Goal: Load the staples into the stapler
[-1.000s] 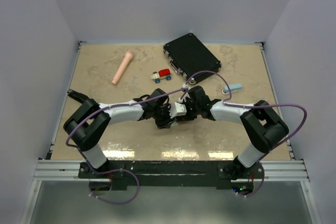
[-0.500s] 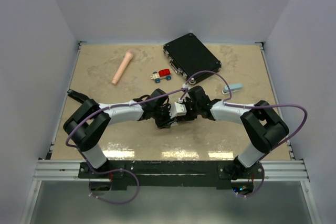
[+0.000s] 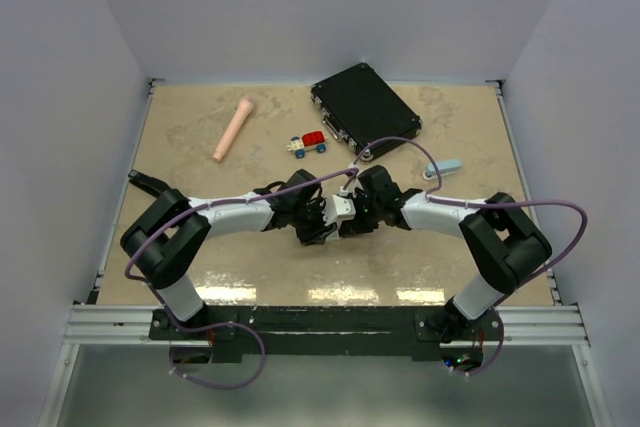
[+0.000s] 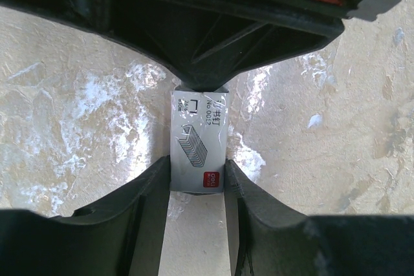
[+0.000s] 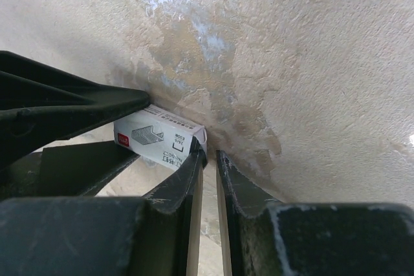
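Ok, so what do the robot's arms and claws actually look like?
The left arm and right arm have white links between chunky black joints, each trailed by a looping purple cable. The left claw and right claw are matte black with tapered, wedge-shaped fingers.

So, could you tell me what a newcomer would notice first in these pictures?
Most likely the hands meeting at the centre of the table: the left hand pinches a small white staple box, with the right hand at its far end. Next, the black case lying toward the far edge, right of centre.
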Available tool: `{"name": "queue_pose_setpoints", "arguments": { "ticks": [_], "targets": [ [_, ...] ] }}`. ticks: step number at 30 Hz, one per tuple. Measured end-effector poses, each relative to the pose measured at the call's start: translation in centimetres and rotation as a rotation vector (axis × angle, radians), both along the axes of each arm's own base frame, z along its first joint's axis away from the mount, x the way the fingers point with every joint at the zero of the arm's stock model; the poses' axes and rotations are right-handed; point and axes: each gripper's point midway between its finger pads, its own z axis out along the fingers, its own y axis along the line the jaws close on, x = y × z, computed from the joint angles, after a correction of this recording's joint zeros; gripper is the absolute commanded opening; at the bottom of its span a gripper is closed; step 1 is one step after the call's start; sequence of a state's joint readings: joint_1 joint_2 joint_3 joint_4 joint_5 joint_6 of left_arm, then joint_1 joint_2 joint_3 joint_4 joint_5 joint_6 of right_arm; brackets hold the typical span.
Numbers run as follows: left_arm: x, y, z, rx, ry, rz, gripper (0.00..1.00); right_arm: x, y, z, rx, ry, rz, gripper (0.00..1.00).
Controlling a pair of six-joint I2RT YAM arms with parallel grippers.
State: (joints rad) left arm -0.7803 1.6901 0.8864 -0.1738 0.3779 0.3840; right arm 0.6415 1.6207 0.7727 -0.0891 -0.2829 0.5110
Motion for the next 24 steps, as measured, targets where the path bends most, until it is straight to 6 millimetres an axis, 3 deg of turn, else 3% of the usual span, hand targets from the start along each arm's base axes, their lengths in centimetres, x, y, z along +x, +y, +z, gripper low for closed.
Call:
{"name": "queue_pose_setpoints", "arguments": {
  "ticks": [5, 9, 18, 24],
  "targets": [
    [-0.1, -0.1, 0.0, -0.002, 0.001, 0.001, 0.42, -0.2, 0.3, -0.1, 0.000, 0.002, 0.010, 0.15],
    [-0.1, -0.2, 0.0, -0.001, 0.000, 0.002, 0.42, -0.3, 0.7, 0.0, -0.007, -0.004, 0.028, 0.00],
    [-0.1, 0.0, 0.0, -0.005, -0.017, 0.029, 0.47, -0.2, 0.1, 0.0, -0.092, -0.014, 0.011, 0.00],
    [-0.3, 1.1, 0.0, 0.012, -0.035, 0.069, 0.55, 0.3, -1.8, 0.3, -0.201, -0.028, -0.036, 0.00]
  ]
}}
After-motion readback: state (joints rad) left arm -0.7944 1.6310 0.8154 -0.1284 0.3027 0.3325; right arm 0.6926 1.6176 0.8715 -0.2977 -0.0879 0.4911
